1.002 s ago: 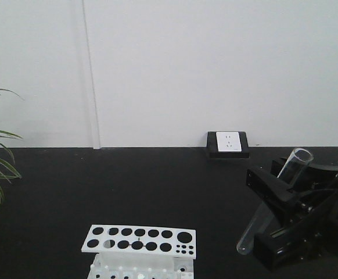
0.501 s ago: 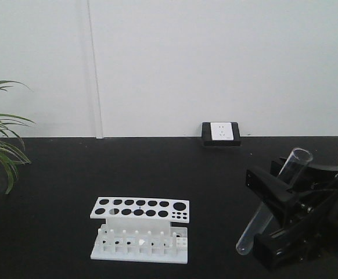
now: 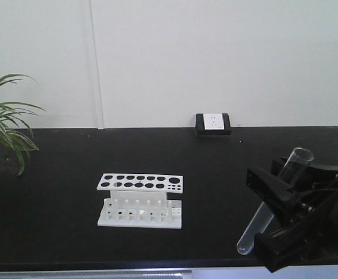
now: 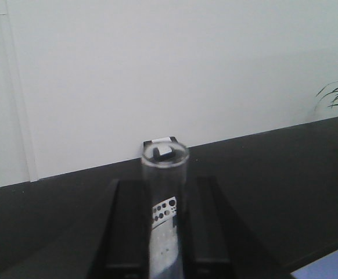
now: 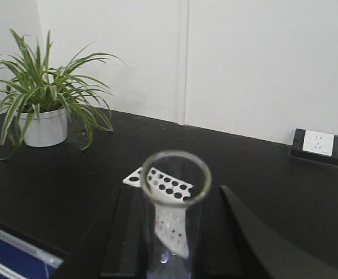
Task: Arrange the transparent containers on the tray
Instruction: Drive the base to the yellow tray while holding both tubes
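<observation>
Tube (image 3: 255,226) of clear glass, held slanted in the right gripper (image 3: 280,195) at the lower right of the front view. Its open rim points up and away, and its rounded bottom points down toward the near edge of the table. The jaws are closed narrowly on its middle. The right wrist view looks into the tube's open mouth, with dark fingers on either side. The left wrist view shows a second tube (image 4: 164,192) between the fingers of the left gripper (image 4: 164,238), whose jaws are likewise clamped on the glass. This gripper is outside the front view.

Over the last second the whole scene has drawn back. The white rack (image 3: 140,200), cut off at the bottom edge two seconds ago, now sits whole in mid-frame on the black table (image 3: 58,174), well apart from the tube. The table's near edge has come into sight. The plant (image 3: 6,122) shows more fully at left, and the socket (image 3: 213,123) has slid left. The right gripper and its tube keep the same spot in frame, with the grip unchanged.

The robot seems to be backing away from the table, carrying both tubes. The tray appears in no view, so placing has likely not begun and the tray has yet to be reached.
</observation>
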Robot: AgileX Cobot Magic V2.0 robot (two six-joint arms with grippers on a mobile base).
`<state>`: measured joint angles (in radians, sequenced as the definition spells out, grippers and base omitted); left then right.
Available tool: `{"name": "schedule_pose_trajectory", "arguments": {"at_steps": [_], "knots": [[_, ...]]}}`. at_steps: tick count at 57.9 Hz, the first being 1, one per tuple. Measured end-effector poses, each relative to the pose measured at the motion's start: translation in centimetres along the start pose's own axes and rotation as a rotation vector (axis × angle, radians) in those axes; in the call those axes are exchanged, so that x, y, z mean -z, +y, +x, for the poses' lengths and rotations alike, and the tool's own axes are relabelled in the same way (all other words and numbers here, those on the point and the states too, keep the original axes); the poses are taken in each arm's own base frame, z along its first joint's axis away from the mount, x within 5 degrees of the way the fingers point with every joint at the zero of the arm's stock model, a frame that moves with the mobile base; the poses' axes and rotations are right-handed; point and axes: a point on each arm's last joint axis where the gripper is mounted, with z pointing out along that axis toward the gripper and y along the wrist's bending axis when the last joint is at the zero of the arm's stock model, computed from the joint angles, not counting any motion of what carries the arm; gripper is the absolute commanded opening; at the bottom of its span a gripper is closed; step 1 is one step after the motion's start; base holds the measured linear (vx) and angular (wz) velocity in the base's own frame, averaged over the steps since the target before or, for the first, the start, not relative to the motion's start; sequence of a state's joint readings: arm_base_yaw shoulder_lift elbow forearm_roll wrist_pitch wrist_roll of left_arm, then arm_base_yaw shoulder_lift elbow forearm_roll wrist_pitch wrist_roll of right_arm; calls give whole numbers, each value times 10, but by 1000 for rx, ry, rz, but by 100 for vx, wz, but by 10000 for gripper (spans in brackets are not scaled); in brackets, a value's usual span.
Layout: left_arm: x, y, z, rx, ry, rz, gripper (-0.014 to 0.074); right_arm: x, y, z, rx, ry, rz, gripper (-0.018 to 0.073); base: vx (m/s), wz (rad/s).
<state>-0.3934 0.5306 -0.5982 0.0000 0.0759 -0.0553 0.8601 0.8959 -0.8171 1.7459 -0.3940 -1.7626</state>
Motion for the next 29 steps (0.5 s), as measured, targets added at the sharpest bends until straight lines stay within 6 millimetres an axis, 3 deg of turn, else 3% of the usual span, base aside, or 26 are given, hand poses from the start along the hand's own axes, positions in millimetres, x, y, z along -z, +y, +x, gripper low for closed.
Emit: {"name": "schedule_pose_trajectory", "arguments": {"at_steps": [29], "knots": [[0,0,0,0,0,0,128,0,0,0,0,0,0,201,-24,6]]}}
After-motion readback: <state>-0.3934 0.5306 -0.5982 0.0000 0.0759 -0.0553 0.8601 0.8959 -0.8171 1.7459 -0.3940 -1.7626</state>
